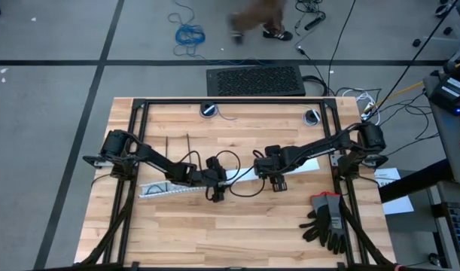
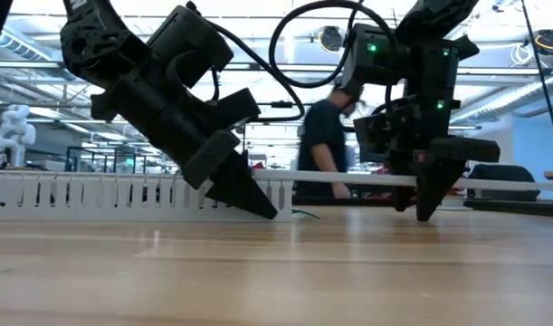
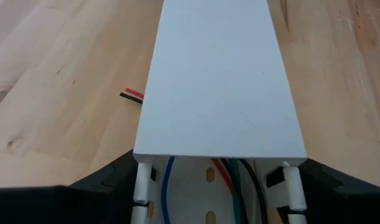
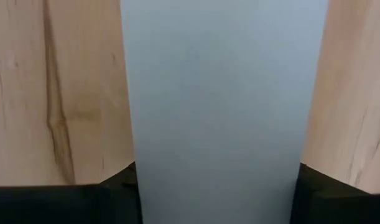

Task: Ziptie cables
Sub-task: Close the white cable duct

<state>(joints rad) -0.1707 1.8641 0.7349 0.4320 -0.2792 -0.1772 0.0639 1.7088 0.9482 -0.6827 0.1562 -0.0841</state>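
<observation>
Between both grippers lies the white duct's cover lengthwise. Left gripper point(image 3: 214, 186) straddles the duct loosely (cables point(image 3: 230, 171) inside); right gripper point(image 4: 217, 186) grasps its cover point(image 4: 221, 99).

The desk point(image 1: 237, 226) is pale, matt, grained wood; the white cover point(image 3: 219, 81) looks like smooth matt plastic.

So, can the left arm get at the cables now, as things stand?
Probably not directly. The cables lie inside the white slotted channel, mostly uncovered, and the left claw straddles that channel from outside.
</observation>
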